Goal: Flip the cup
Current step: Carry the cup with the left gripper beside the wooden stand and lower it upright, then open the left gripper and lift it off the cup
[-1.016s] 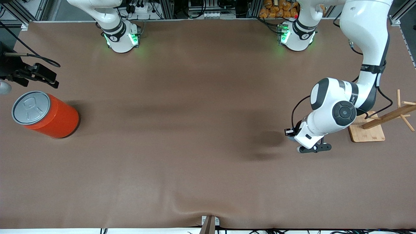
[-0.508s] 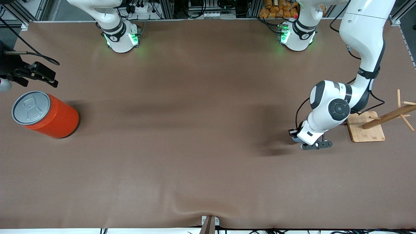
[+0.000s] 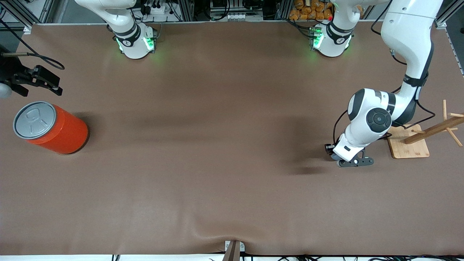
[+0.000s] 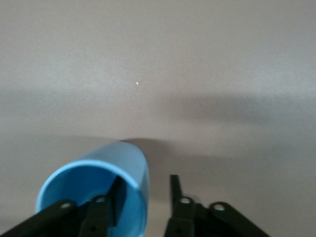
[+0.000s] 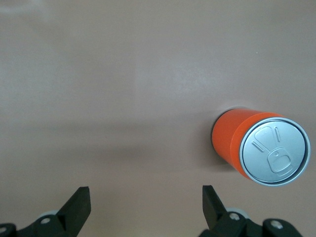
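Cup [image 4: 106, 185] under the left claw [image 4: 146, 195], mouth up.
Left arm bends low beside the wooden stand [image 3: 409, 143]; its fingers spread, one inside the rim. Right claw [image 5: 145, 200] spread wide near the orange can [image 5: 261, 148].

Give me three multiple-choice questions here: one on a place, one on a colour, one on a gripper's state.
1. The orange can stands: A) toward the right arm's end of the table; B) toward the left arm's end; C) at its middle.
2. The cup is: A) green; B) light blue; C) orange.
3. The right gripper has its jaws: A) shut on the can; B) shut on the cup; C) open, empty.
A, front view shows it there; B, left wrist view shows it; C, they stand wide apart.
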You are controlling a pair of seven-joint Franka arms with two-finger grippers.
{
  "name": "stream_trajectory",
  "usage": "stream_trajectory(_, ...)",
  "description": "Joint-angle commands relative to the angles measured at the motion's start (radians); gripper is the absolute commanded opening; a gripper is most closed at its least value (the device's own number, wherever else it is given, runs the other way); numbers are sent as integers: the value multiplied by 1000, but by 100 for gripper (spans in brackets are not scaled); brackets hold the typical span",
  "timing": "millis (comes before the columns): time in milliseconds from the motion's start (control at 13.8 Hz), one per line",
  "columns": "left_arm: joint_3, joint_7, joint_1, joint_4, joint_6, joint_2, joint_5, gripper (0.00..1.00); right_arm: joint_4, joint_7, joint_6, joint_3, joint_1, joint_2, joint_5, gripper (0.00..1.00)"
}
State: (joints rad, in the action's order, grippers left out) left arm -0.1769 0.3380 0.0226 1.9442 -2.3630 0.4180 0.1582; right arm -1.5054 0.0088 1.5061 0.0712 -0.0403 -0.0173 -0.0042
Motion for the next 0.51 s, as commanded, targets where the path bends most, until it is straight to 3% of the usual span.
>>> stream_trajectory(0, -42, 7, -1, -43, 169, -123, 14, 100, -22, -20, -10, 1, -23, -29, 12, 100)
stream_trajectory(435, -91, -2, -1, -321, 462, -192, 12, 100, -19, -18, -6, 12, -16, -30, 23, 100)
